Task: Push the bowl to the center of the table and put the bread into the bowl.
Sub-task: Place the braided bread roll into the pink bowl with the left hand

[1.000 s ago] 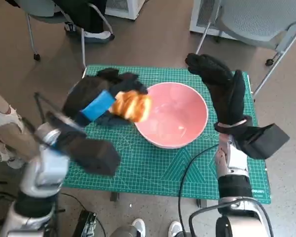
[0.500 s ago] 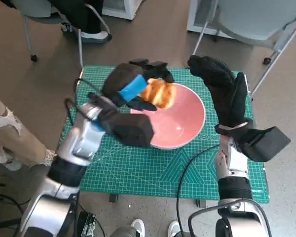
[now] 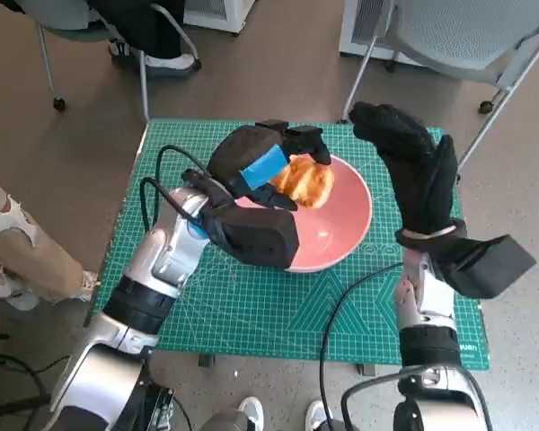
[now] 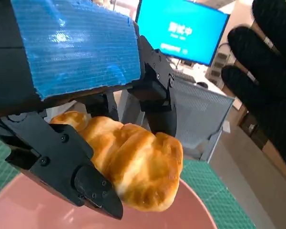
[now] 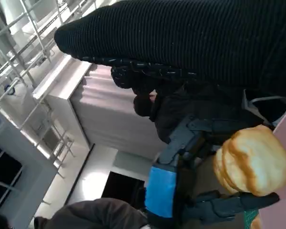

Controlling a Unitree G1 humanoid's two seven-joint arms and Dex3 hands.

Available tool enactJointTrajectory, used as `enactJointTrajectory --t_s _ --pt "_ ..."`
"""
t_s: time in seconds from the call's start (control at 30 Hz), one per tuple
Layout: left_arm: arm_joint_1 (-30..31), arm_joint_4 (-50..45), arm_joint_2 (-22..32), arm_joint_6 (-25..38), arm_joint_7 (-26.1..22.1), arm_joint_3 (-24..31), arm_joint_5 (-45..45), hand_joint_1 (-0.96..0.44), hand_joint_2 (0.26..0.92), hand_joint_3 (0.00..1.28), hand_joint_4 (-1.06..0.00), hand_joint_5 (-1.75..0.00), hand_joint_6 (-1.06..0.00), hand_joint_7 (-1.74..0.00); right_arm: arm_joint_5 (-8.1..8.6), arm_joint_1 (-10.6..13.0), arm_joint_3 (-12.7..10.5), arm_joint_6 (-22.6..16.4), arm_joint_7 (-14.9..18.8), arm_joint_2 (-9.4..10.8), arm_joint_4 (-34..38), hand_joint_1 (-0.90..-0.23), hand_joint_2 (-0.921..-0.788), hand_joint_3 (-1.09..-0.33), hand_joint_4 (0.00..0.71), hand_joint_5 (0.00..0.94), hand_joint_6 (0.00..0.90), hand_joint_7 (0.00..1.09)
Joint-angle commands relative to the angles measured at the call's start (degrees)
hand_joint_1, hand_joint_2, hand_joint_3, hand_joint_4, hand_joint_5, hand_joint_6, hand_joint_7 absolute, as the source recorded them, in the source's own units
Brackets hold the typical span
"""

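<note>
My left hand (image 3: 256, 166) grips the bread (image 3: 305, 182) over the bowl (image 3: 346, 224) (right hand (image 3: 413, 171) spread, empty, beside the rim), next I lower and release.

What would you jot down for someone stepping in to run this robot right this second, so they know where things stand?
Left hand: holds the bread over the pink bowl, not yet released.
Right hand: raised beside the bowl's far right rim, holding nothing, fingers extended.
Bowl: sits on the green mat, about mid-table, perhaps a little toward the far side.
Done: bowl looks pushed into place; bread picked up and carried above the bowl.
Left: lower the bread a little, let go so it lands in the bowl, then pull the left hand back.
</note>
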Motion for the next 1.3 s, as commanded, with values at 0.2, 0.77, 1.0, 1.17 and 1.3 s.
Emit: enactJointTrajectory --t_s 0.2,0.77,1.0,1.17,1.3 --pt "-1.5 1.4 -0.4 -1.1 -0.9 0.2 -1.5 0.0 0.92 0.04 -0.76 -1.1 -0.61 -1.17 0.07 2.2 0.1 1.2 -1.0 0.4 -0.8 -0.68 -0.921 -0.812 0.207 0.003 0.115 0.38" --pt "-0.5 -3.1 1.5 6.3 -17.7 0.6 -7.7 -0.17 0.772 0.05 -0.04 -0.01 -0.22 -0.05 0.5 1.9 -0.1 1.8 -0.7 0.1 -0.5 -0.686 -0.921 -0.811 0.208 0.002 0.108 0.4" --pt "0.1 -2.8 1.7 4.7 -16.0 0.8 -7.3 -0.2 0.774 0.03 -0.02 0.0 -0.22 -0.03 0.35 1.8 0.0 1.7 -0.6 0.2 -0.1 -0.687 -0.921 -0.81 0.208 0.002 0.106 0.4" --pt "0.7 -3.7 2.6 3.6 -15.2 1.0 -7.0 -0.22 0.779 0.02 -0.02 0.0 -0.22 -0.03 0.51 2.0 0.1 1.8 -0.3 0.2 -0.3 -0.688 -0.921 -0.81 0.208 0.002 0.104 0.4" --pt "1.9 -7.0 4.6 3.7 -16.0 2.3 -7.8 -0.25 0.783 0.02 -0.02 0.0 -0.22 -0.02 0.51 2.1 0.2 1.9 -0.3 0.2 -0.4 -0.688 -0.921 -0.81 0.208 0.002 0.103 0.41"
